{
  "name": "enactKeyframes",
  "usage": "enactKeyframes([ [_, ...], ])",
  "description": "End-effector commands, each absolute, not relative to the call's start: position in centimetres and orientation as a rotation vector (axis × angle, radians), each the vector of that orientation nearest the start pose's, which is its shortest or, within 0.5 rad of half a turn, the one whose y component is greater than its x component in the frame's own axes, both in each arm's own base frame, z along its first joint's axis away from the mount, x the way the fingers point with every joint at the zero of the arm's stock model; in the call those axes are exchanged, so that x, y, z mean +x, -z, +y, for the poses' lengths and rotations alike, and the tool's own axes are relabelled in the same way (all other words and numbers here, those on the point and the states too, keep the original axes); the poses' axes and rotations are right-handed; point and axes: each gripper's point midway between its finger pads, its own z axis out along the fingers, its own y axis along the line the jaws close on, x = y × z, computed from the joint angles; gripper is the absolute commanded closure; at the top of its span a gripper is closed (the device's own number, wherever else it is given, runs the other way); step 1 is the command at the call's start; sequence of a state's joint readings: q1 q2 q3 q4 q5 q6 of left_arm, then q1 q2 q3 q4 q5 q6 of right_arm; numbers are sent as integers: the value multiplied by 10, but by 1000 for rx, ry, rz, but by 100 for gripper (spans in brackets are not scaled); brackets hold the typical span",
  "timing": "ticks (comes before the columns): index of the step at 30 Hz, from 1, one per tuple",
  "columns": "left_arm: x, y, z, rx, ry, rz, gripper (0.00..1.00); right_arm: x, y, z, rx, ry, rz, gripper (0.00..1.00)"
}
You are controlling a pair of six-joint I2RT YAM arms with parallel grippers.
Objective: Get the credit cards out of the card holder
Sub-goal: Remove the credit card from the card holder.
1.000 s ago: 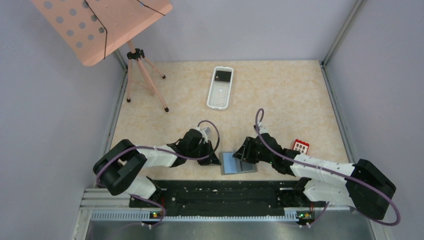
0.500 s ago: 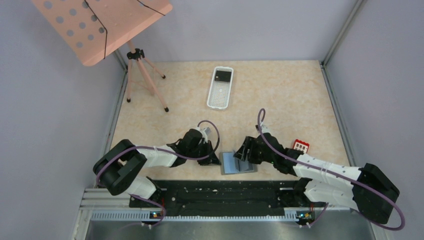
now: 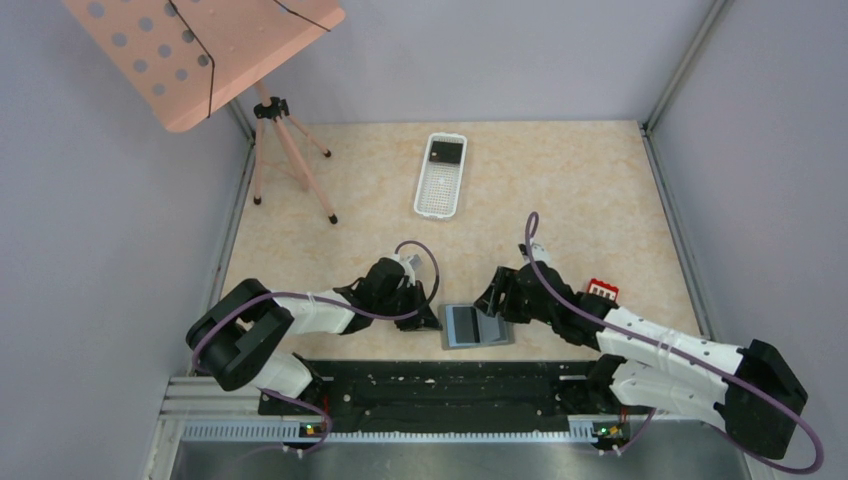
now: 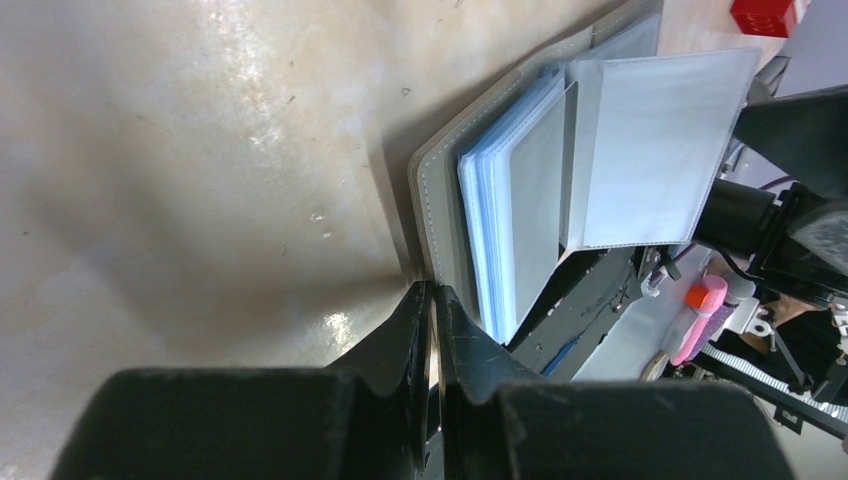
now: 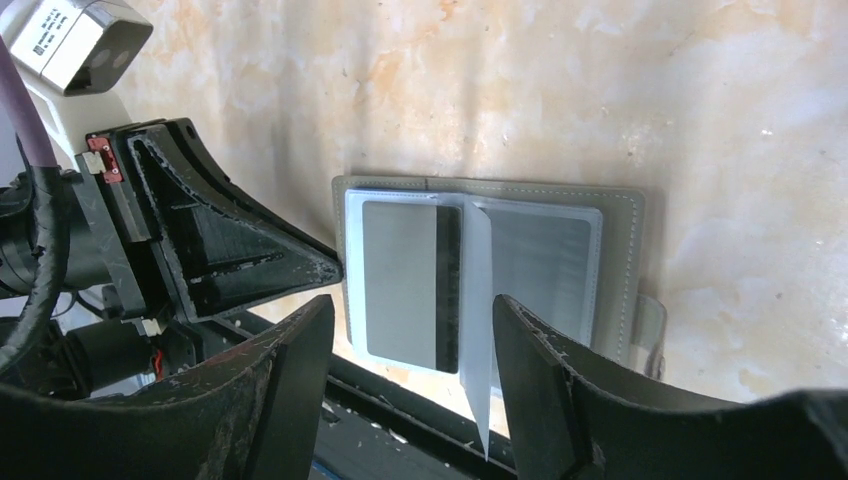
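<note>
Two tools flank the flat grey bifold card holder point(image 3: 476, 325), which lies open near the front edge of the beige marbled surface point(image 3: 560, 190). We find the left tool point(image 4: 432, 300) pressed shut, its tips touching the holder's left edge. The right tool point(image 5: 411, 300) hovers above the holder, jaws spread and empty. A grey card with a black stripe point(image 5: 400, 285) sits in the left pocket, and a clear sleeve point(image 5: 480, 320) stands upright at the fold. A red block with white squares point(image 3: 602, 291) lies apart on the surface, to the right.
</note>
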State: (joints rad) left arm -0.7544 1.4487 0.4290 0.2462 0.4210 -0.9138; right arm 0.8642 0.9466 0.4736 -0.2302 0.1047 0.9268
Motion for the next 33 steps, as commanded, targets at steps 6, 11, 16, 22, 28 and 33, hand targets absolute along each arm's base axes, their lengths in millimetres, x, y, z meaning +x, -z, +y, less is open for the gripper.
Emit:
enactKeyframes([
  [6,172,-67,-297,81,1228,2546,87,184,-134,236,109,-836,2313,45],
  [11,177,-93,-302,89,1265,2489,85,181,-147,254,97,-984,2267,54],
  [16,177,-103,-309,97,1316,2456,85,177,-123,260,106,-1012,2303,59],
  [22,169,-89,-320,115,1430,2466,89,176,-99,264,92,-1001,2346,60],
  [28,168,-63,-322,101,1433,2510,95,170,-72,262,85,-1005,2400,62],
  [33,165,-39,-313,83,1356,2565,97,165,-55,258,101,-1010,2424,63],
])
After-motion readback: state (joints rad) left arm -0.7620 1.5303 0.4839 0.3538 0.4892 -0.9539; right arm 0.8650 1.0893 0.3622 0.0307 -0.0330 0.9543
